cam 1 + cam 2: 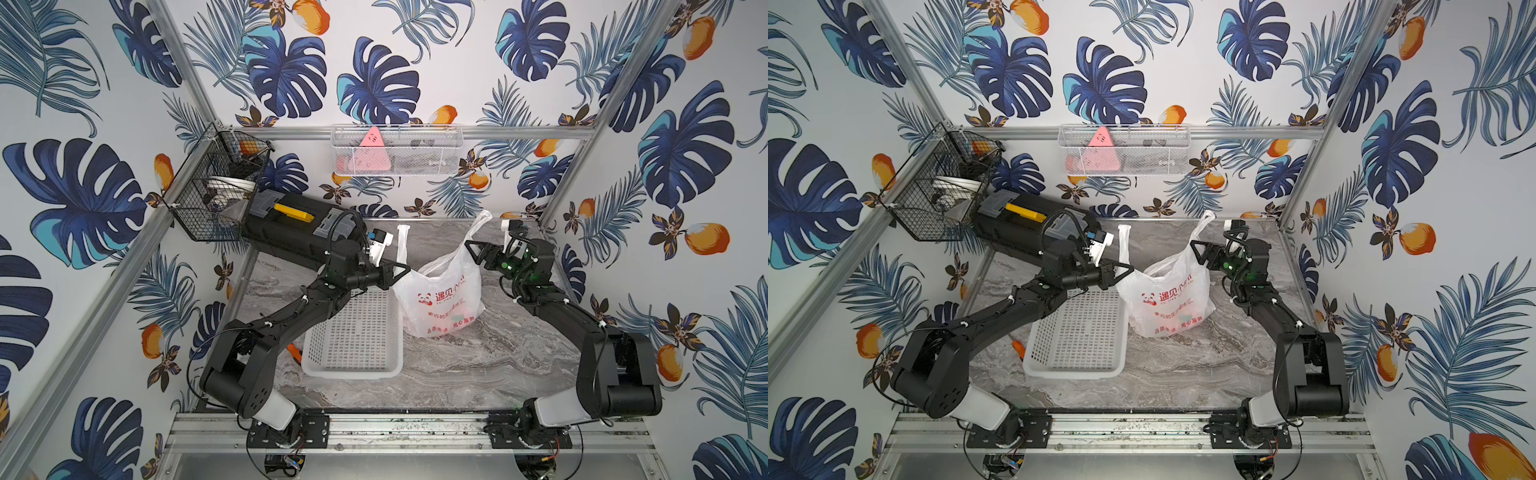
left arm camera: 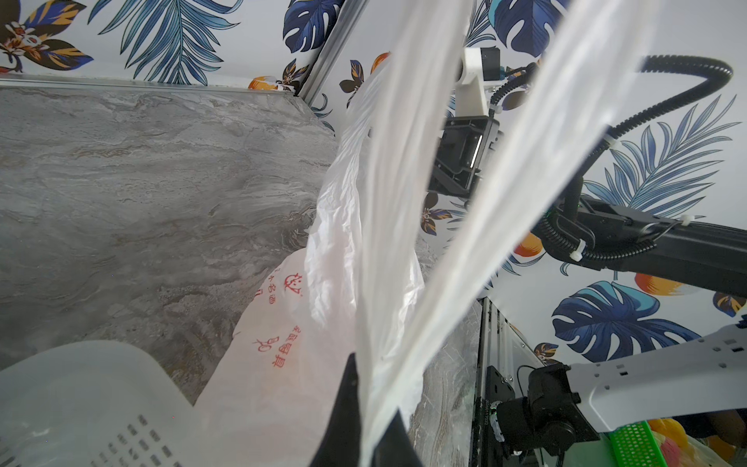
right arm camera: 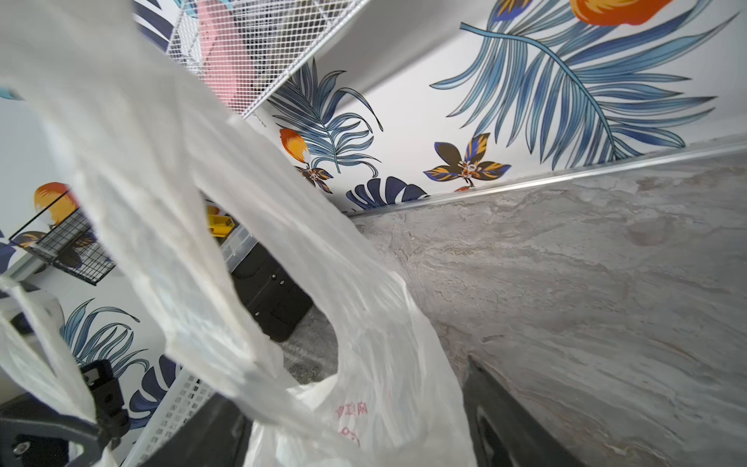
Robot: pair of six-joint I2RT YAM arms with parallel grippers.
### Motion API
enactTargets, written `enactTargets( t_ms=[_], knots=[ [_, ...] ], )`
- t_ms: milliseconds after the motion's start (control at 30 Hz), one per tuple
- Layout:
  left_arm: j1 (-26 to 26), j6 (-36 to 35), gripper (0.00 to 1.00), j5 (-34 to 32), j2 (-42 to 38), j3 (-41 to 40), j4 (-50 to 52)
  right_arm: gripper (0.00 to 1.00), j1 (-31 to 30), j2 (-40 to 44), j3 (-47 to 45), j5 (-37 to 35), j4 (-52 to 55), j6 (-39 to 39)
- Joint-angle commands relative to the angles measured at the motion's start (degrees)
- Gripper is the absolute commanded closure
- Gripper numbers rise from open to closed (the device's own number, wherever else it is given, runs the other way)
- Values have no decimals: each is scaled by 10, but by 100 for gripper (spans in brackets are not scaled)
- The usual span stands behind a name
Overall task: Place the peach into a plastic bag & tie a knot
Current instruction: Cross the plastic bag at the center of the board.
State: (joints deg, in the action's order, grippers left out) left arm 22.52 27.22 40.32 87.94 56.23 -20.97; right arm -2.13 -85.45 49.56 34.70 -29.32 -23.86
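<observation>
While the left fingers [image 2: 347, 404] clamp one handle [image 1: 402, 243] of the plastic bag [image 1: 440, 299] standing on the table [image 1: 457, 374] beside the white perforated basket [image 1: 353, 332] | right fingers [image 3: 489, 412] spread apart, other handle [image 1: 478, 226] loose between them | risk: unheld handle droops out of reach, so no knot gets tied

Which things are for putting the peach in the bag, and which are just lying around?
For the job: thin white plastic carrier bag with red lettering; left gripper, pinching one handle; right gripper, open at the other handle.
Just lying about: white perforated plastic basket; black toolbox with yellow handle; black wire basket; white mesh wall basket.
</observation>
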Motion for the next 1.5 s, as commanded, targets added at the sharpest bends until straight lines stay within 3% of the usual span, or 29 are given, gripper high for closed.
enactTargets(
  t_ms=[0,167,300,400,533,633,767,867,1000,1100,1233,1333,1467],
  knots=[
    [1,5,100,9,2,5,-16,18,0,-12,13,35,-42,20],
    [1,11,100,9,7,5,-24,18,1,-46,34,69,-50,15],
    [2,13,100,9,8,6,-23,24,1,-62,42,66,-45,19],
    [2,6,100,7,6,10,-13,40,1,-63,46,67,-28,20],
    [2,14,100,4,7,18,-6,67,1,-37,-10,42,-119,-41],
    [2,-9,100,-12,23,62,82,77,-2,2,-43,26,-129,-68],
    [5,-41,100,-5,57,132,208,86,-41,92,-48,-63,46,24],
    [21,-56,99,21,82,178,279,87,-96,152,-25,-151,186,117],
    [51,-82,98,69,113,237,352,89,-136,193,1,-219,297,177],
    [58,-92,96,118,133,268,391,90,-168,199,31,-247,378,231],
    [54,-150,94,126,158,318,480,90,-222,197,54,-301,456,297],
    [53,-185,93,145,175,347,532,90,-257,189,67,-313,486,331],
    [52,-194,89,173,176,345,528,90,-277,168,93,-300,518,361]
  ],
)
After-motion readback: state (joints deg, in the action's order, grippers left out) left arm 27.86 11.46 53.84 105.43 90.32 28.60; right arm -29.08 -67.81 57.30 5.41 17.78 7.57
